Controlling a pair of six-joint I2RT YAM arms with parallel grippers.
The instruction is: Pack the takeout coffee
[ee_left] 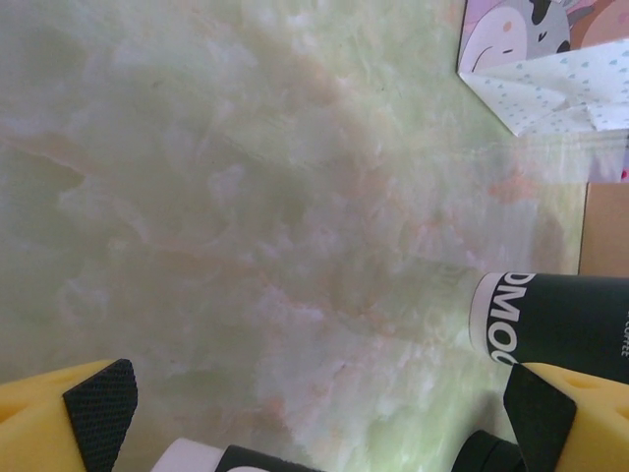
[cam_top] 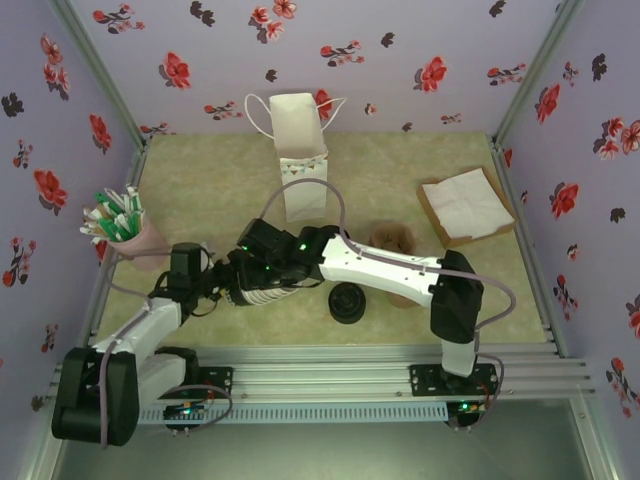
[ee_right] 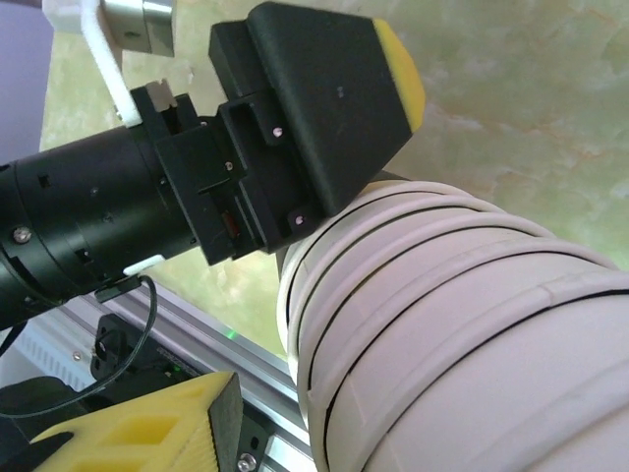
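The stack of lidless cream cups is tilted up at my right gripper, left of centre. In the right wrist view the stack looms between my right gripper's jaws. The yellow finger stands clear of it and the other finger is hidden. My left gripper is open over bare table. One of its fingers rests against the stack's top. The takeout coffee stands right of both grippers, black lid up. Its dark side with white letters shows by my left gripper's right finger.
A white paper bag stands open at the back centre. A cardboard tray with a napkin sits back right, and a brown lump lies beside my right arm. A pink holder of green-and-white sticks is at the left wall.
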